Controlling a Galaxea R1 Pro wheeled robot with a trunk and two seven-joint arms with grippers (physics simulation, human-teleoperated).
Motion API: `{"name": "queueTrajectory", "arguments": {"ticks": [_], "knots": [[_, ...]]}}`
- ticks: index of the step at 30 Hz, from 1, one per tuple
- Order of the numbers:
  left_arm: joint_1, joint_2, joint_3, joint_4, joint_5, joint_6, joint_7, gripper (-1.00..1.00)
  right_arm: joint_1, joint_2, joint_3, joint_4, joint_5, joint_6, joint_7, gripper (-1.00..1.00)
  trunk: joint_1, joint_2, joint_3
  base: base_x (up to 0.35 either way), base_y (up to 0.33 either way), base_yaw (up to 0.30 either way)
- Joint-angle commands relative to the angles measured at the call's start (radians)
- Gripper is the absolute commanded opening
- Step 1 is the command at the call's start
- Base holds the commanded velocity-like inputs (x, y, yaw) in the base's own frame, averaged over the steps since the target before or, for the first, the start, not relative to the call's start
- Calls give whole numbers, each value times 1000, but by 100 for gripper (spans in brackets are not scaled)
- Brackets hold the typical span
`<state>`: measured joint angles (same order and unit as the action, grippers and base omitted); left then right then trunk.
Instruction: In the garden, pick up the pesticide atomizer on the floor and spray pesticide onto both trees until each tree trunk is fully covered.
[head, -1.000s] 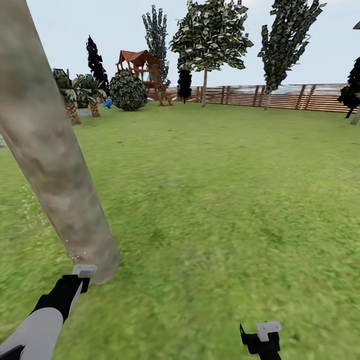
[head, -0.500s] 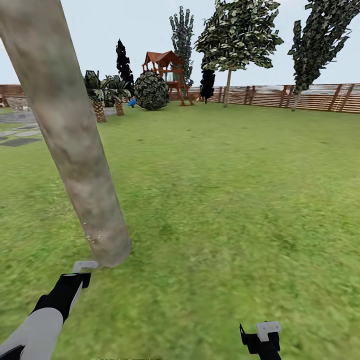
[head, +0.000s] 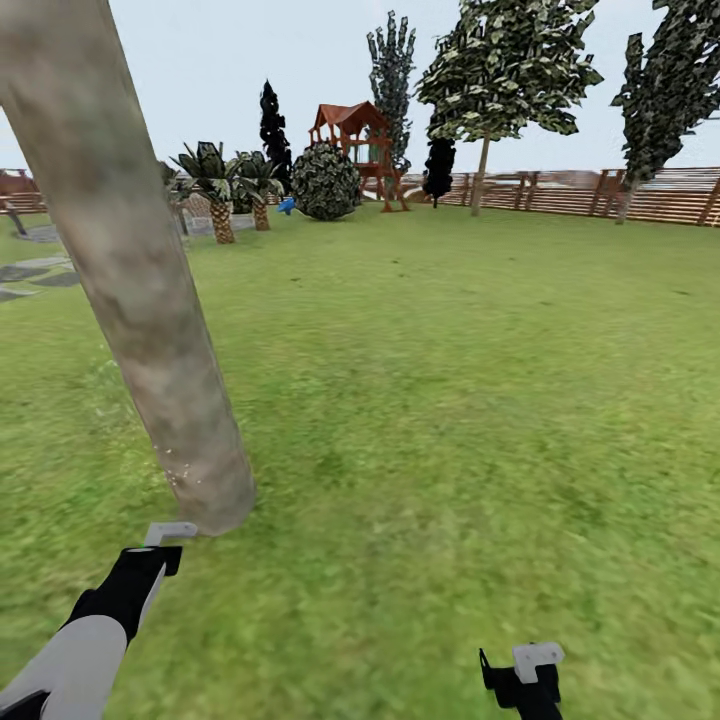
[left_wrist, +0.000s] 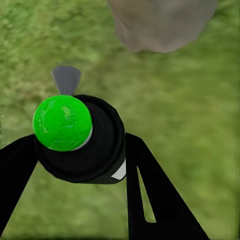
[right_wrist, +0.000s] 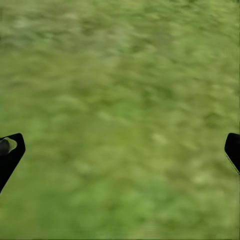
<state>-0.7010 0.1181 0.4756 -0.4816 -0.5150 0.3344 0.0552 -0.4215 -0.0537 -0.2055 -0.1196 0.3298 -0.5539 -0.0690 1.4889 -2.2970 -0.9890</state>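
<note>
- Up close, the nearest tree trunk (head: 140, 300) rises from the lawn (head: 450, 400) on the head view's left, a thick mottled grey-tan column leaning toward the upper left.
- Its foot meets the grass just ahead of the left hand (head: 160, 545), which sits at the end of a black and white forearm.
- In the left wrist view the left hand (left_wrist: 80, 145) is clenched around the pesticide atomizer (left_wrist: 80, 137): a black rounded body with a bright green cap, pressed between the two black fingers (left_wrist: 150, 190).
- A small grey nozzle (left_wrist: 66, 79) juts from the atomizer's far side, out over the grass.
- The base of the tree trunk (left_wrist: 160, 25) shows beyond the atomizer in that same view, near but apart from it, with grass between the two.
- The right hand (head: 525, 675) hangs low over the lawn, well to the right of the trunk.
- In the right wrist view the fingertips (right_wrist: 10, 150) of the right hand stand wide apart at the picture's two edges, released, with blurred grass between them.
- Far across the garden stand a leafy tree (head: 505, 70) with a thin trunk, a red playset (head: 355, 140), a round bush (head: 325, 182), short palms (head: 215, 185) and a brown slat fence (head: 580, 192).
</note>
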Motion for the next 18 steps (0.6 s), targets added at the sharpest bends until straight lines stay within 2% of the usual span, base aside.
{"name": "queueTrajectory", "arguments": {"ticks": [1, 5, 10, 18], "knots": [[0, 0, 0, 0, 0, 0, 0, -100, 0, 0, 0, 0, 0, 0, 0, 100, 0, 0, 0, 184, -240, 277], [0, 0, 0, 0, -1, 0, 0, -100, 0, 0, 0, 0, 0, 0, 0, 100, 0, 0, 0, 188, -238, 213], [0, 0, 0, 0, -1, 0, 0, -100, 0, -1, 0, 0, 1, 0, 0, 100, 0, 0, 0, 149, -239, 19], [0, 0, 0, 0, 0, 0, 0, -100, 0, 0, 0, 0, 0, 0, -1, 100, 0, 0, 0, 9, -244, 10]]}}
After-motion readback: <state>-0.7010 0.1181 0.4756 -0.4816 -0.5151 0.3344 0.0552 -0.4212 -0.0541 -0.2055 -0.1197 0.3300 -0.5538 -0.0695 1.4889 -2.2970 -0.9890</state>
